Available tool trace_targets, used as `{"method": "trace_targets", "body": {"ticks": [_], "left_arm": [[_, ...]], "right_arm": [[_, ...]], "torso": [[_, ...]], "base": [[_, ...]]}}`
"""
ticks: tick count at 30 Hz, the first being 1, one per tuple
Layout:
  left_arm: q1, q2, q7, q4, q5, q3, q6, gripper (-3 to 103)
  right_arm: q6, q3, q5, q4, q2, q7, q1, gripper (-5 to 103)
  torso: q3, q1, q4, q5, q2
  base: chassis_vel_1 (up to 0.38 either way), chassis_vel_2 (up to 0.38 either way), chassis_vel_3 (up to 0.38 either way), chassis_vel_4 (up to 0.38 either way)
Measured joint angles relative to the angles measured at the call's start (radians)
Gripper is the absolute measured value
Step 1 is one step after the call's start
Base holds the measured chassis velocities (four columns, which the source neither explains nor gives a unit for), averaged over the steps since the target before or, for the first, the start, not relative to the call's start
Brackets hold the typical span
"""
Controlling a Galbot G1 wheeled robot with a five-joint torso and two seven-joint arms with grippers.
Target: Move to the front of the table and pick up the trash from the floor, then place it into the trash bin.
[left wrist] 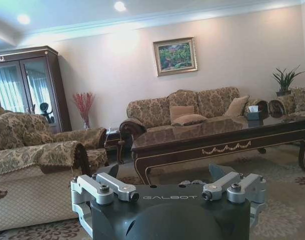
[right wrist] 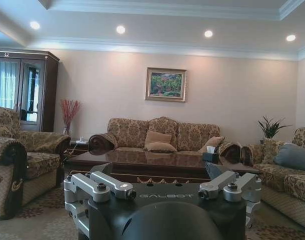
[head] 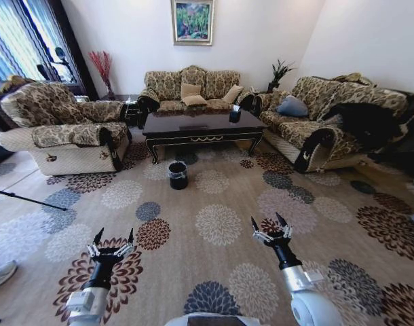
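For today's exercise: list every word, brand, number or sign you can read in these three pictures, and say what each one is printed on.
"GALBOT" on the dark body of the left gripper, seen in the left wrist view.
"GALBOT" on the dark body of the right gripper, seen in the right wrist view.
The framed painting on the wall and the tissue box on the table show no readable writing.

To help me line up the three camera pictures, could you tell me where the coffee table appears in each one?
Head view: the table stands centre, between the sofas, behind the trash bin.
Left wrist view: the table stretches from centre to the right edge.
Right wrist view: the table is low and central.
Shared landmark: the framed painting above the far sofa.
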Motion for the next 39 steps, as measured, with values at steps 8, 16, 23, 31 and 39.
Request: {"method": "trace_targets", "body": {"ticks": [8, 16, 23, 31, 39], "left_arm": [[0.000, 0.000, 0.000, 0.000, 0.000, 0.000, 0.000, 100], [0.000, 0.000, 0.000, 0.000, 0.000, 0.000, 0.000, 100], [0.000, 0.000, 0.000, 0.000, 0.000, 0.000, 0.000, 100], [0.000, 0.000, 0.000, 0.000, 0.000, 0.000, 0.000, 100], [0.000, 0.000, 0.000, 0.000, 0.000, 0.000, 0.000, 100]], "right_arm": [[0.000, 0.000, 0.000, 0.000, 0.000, 0.000, 0.000, 100], [0.000, 0.000, 0.000, 0.000, 0.000, 0.000, 0.000, 100], [0.000, 0.000, 0.000, 0.000, 0.000, 0.000, 0.000, 100], [0.000, 0.000, 0.000, 0.000, 0.000, 0.000, 0.000, 100], [0.000, 0.000, 0.000, 0.000, 0.000, 0.000, 0.000, 100]], "torso": [[0.021, 0.016, 0.0000, 0.0000, 0.037], [0.040, 0.031, 0.0000, 0.0000, 0.071], [0.061, 0.048, 0.0000, 0.0000, 0.109], [0.084, 0.067, 0.0000, 0.0000, 0.151], [0.104, 0.083, 0.0000, 0.0000, 0.188]], "base": [[0.000, 0.000, 0.000, 0.000], [0.000, 0.000, 0.000, 0.000], [0.000, 0.000, 0.000, 0.000], [0.000, 0.000, 0.000, 0.000], [0.000, 0.000, 0.000, 0.000]]}}
